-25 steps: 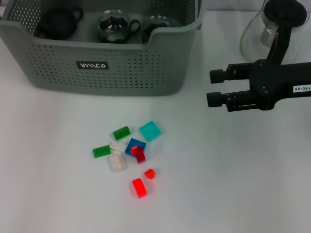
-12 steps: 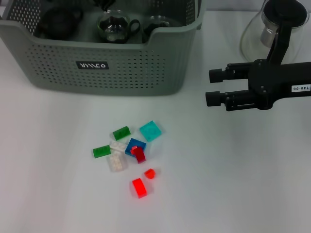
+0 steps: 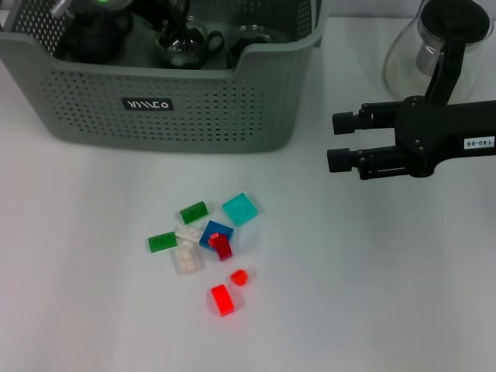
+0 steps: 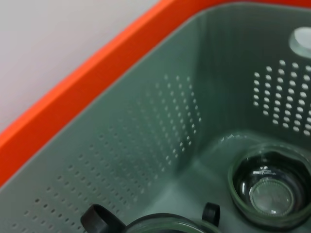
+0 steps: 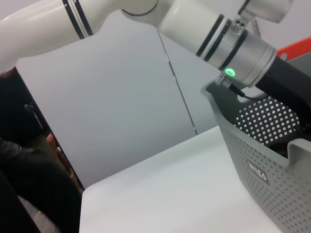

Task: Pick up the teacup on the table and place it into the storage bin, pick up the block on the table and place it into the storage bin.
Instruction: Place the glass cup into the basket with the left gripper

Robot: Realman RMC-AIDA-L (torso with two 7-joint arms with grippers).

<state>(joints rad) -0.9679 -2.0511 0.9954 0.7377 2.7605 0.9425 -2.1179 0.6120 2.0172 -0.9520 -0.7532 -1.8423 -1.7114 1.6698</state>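
blocks (image 3: 203, 246) well apart from right gripper (image 3: 335, 141).

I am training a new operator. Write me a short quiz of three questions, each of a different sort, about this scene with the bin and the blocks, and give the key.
1. True or false: the storage bin already holds glass teacups.
2. Multiple choice: where is the right gripper?
A. inside the bin
B. over the table, right of the bin, fingers open and empty
C. shut on a red block
3. Fill in: the scattered blocks lie on the table in front of the ____.

Key: 1 true; 2 B; 3 storage bin. Note: the left gripper itself is visible; it reaches into the bin.
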